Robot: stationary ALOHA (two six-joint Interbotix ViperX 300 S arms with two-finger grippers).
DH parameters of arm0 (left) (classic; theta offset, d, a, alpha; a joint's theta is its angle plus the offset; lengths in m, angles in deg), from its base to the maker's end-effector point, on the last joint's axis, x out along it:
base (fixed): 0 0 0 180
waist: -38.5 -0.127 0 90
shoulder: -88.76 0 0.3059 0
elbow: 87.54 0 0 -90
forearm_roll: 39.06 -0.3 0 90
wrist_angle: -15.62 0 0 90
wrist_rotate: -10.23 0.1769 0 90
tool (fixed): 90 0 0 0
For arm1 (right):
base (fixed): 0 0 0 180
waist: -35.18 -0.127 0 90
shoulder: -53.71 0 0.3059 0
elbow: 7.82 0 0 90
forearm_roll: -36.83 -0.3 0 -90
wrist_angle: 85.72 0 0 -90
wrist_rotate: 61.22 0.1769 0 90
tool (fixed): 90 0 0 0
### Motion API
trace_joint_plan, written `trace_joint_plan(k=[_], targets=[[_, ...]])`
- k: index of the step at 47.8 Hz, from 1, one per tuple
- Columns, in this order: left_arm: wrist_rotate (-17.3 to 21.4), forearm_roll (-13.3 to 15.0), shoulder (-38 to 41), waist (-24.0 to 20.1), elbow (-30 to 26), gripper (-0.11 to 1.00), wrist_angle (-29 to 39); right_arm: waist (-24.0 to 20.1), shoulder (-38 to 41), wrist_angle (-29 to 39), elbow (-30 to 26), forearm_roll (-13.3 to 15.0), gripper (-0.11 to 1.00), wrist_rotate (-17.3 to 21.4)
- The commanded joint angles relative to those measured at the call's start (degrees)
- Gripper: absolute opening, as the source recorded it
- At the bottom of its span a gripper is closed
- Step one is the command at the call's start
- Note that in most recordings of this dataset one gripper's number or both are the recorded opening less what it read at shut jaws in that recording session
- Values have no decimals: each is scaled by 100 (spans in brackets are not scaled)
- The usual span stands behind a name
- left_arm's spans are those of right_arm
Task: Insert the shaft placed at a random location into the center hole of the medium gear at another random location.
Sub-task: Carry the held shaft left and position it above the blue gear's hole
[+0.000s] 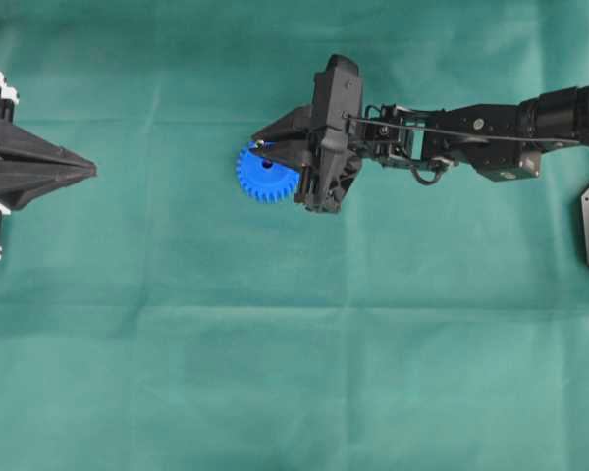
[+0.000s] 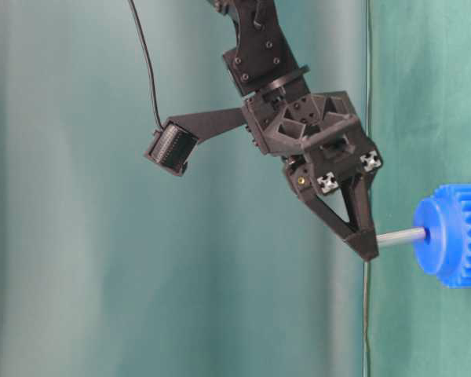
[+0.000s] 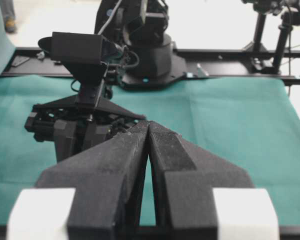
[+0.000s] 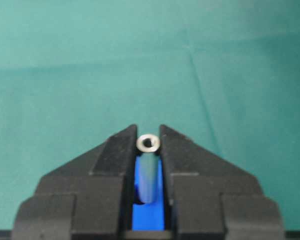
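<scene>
— While the right claw (image 2: 366, 245) pinches the shaft (image 2: 400, 236) at its tip, where does the pin sit?

— Its free end meets the center hole (image 1: 267, 165) of the medium gear (image 1: 265, 177), which lies on the green worktop (image 1: 294, 373). How deep it sits is unclear.

— And the best approach?

— Probably keep the shaft square to the hub and press gently. The left claw (image 3: 149, 131) rests well apart, pressed together.

A green cloth (image 1: 294, 392) with faint creases covers the table edge to edge under even light. Beyond its far edge runs a black rail (image 3: 230, 50), then pale floor (image 3: 205, 20).
</scene>
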Motion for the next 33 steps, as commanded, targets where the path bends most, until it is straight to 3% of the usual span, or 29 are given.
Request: trace_joint_plan(k=[1,33], targets=[[0,-9,53,-9,-62,0,-26,-9,-44,-9,-26,-9,14,-18],[0,-9,53,-9,-62,0,-26,-9,-659,88,18,9,14,-44]])
